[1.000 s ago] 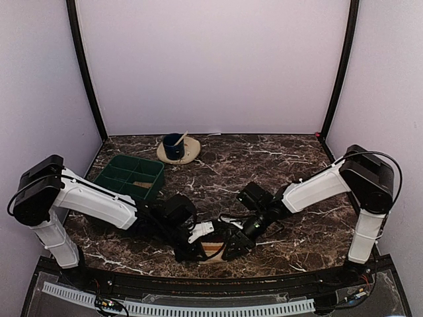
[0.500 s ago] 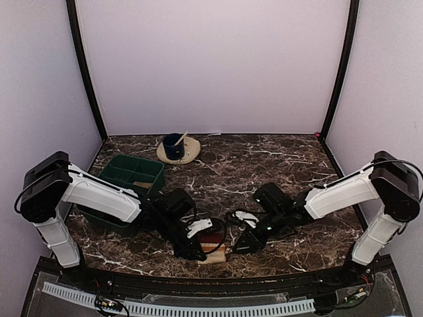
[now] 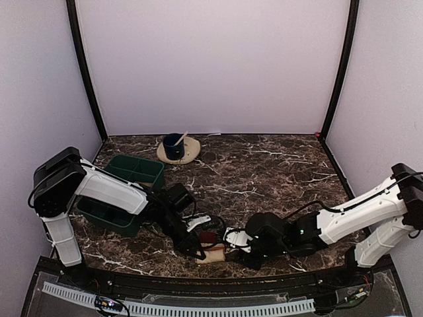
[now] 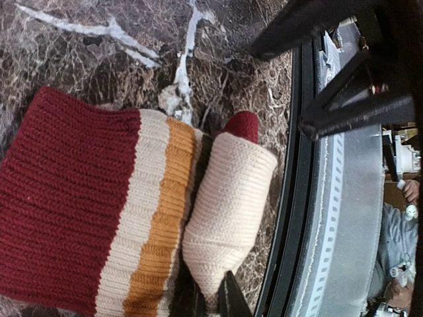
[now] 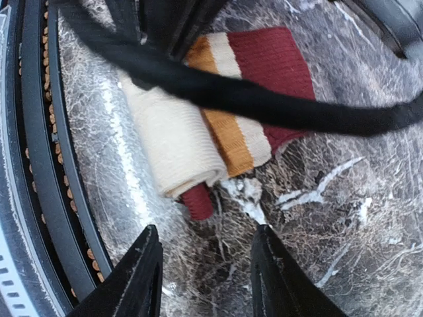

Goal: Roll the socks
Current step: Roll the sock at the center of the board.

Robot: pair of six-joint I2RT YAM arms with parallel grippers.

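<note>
The socks lie together near the table's front edge [image 3: 211, 249]. In the left wrist view the plain tan sock [image 4: 228, 191] is a tight roll with a red toe poking from its end, lying against the flat striped sock [image 4: 73, 211] with red, cream and orange bands. My left gripper [image 4: 215, 302] is shut on the near end of the tan roll; it also shows in the top view [image 3: 197, 251]. My right gripper [image 5: 208, 277] is open and empty, just short of the roll's red-toed end [image 5: 197, 201], and shows in the top view [image 3: 239, 246].
A green tray [image 3: 135, 170] stands at the left, partly under my left arm. A blue cup [image 3: 174, 146] with a stick in it sits on a tan plate [image 3: 190, 153] at the back. The black table rail [image 4: 297, 198] runs right beside the socks.
My right arm has dropped low and swung out to the right, its gripper backing slightly off the socks. My left gripper stays at the roll.
</note>
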